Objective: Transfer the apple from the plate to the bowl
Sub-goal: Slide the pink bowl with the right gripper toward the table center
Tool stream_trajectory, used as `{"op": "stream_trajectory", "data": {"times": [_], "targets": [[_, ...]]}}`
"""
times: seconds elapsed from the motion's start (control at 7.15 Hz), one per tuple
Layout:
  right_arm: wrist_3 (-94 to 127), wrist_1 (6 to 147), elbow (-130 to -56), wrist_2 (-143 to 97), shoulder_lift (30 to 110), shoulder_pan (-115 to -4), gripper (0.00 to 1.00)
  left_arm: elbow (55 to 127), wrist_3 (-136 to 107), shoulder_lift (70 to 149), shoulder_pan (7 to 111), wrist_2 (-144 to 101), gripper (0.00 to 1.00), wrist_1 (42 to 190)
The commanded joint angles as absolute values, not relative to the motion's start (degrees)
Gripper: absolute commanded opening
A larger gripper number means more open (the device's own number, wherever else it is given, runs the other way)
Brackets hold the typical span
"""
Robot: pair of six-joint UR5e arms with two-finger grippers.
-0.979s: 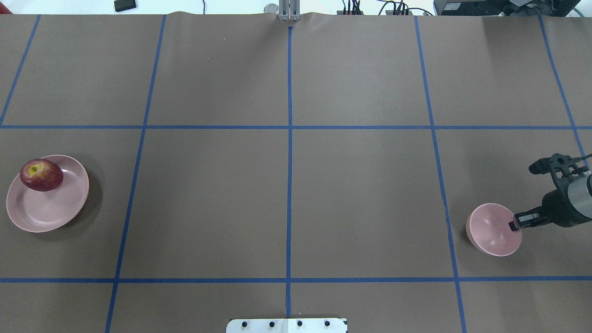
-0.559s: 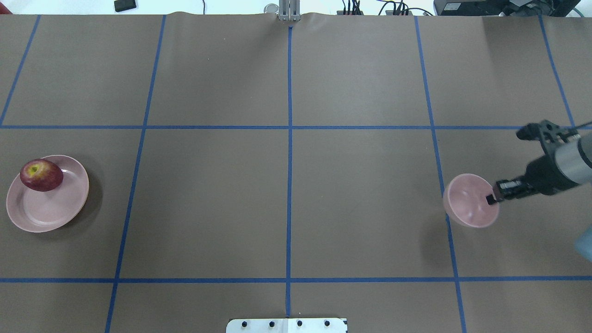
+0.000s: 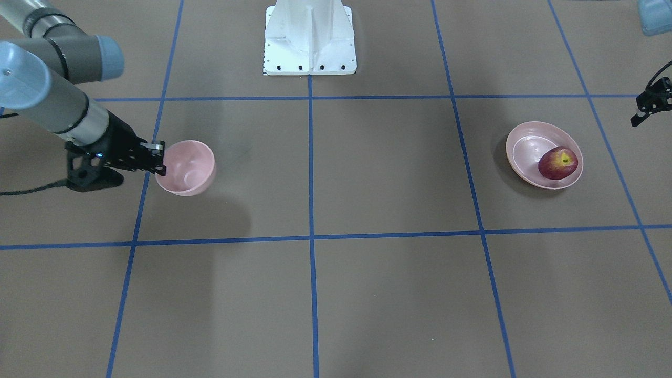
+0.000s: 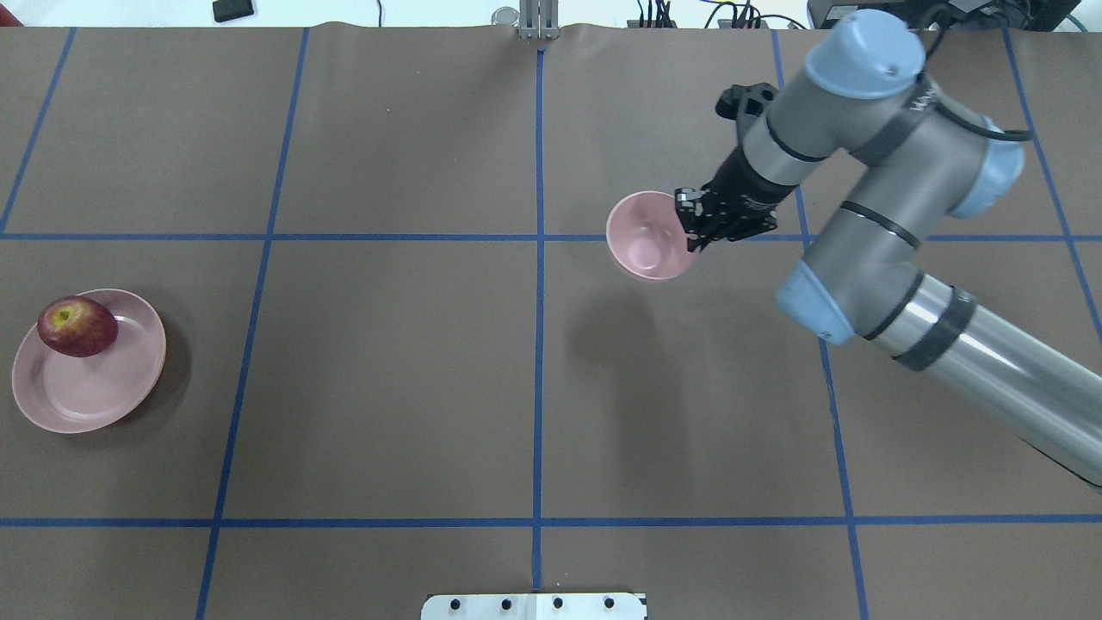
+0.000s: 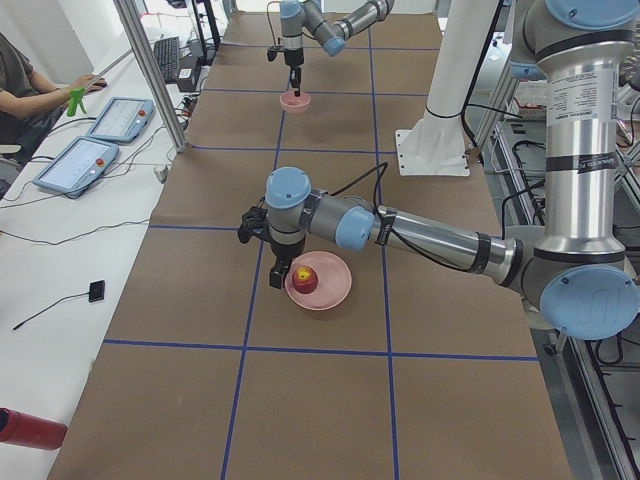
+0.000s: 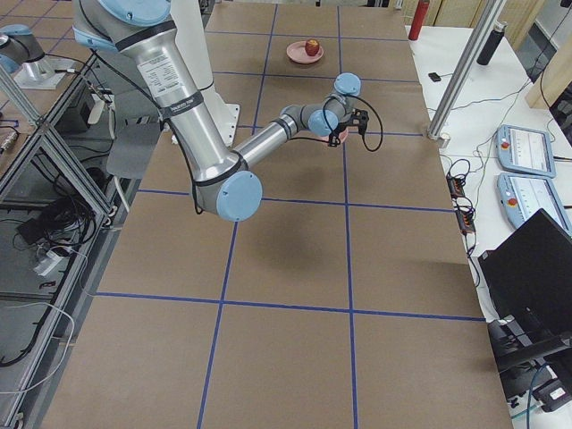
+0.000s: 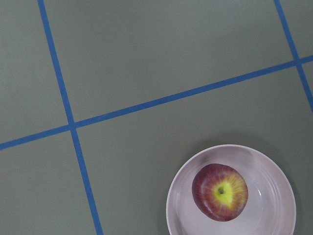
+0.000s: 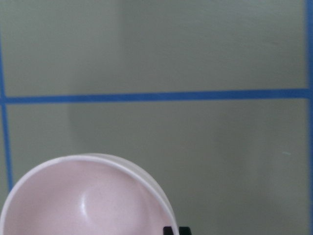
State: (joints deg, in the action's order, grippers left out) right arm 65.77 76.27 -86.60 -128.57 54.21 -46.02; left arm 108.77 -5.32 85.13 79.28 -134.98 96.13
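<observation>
The dark red apple [image 4: 77, 326] lies on the far side of the pale pink plate [image 4: 86, 396] at the table's left end; both show in the left wrist view, the apple [image 7: 220, 192] on the plate [image 7: 281, 205]. The small pink bowl [image 4: 641, 241] hangs above the table right of the centre line, with its shadow below. My right gripper [image 4: 691, 226] is shut on the bowl's rim, as the front view shows [image 3: 160, 157]. My left gripper [image 5: 278, 278] hangs beside the plate, apart from the apple. It is open.
Blue tape lines divide the brown table into squares. The white robot base [image 3: 310, 37] stands at the near middle edge. In the exterior left view an operator sits by two tablets [image 5: 105, 140], and a red bottle [image 5: 25, 428] lies at the table's side.
My right arm has lifted the bowl and carried it left and away from me, from the table's right end to near the centre line. The apple and plate have not moved.
</observation>
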Motion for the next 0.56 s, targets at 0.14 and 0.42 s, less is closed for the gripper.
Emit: {"op": "stream_trajectory", "data": {"times": [0.14, 0.42], "targets": [[75.4, 67.6, -72.4, -122.2, 43.6, -40.4, 0.0, 108.7, -5.3, 85.3, 79.1, -135.0, 0.98, 96.2], [75.4, 67.7, -71.6, -121.1, 43.1, -39.3, 0.0, 108.9, -5.4, 85.3, 78.9, -135.3, 0.98, 96.2]]}}
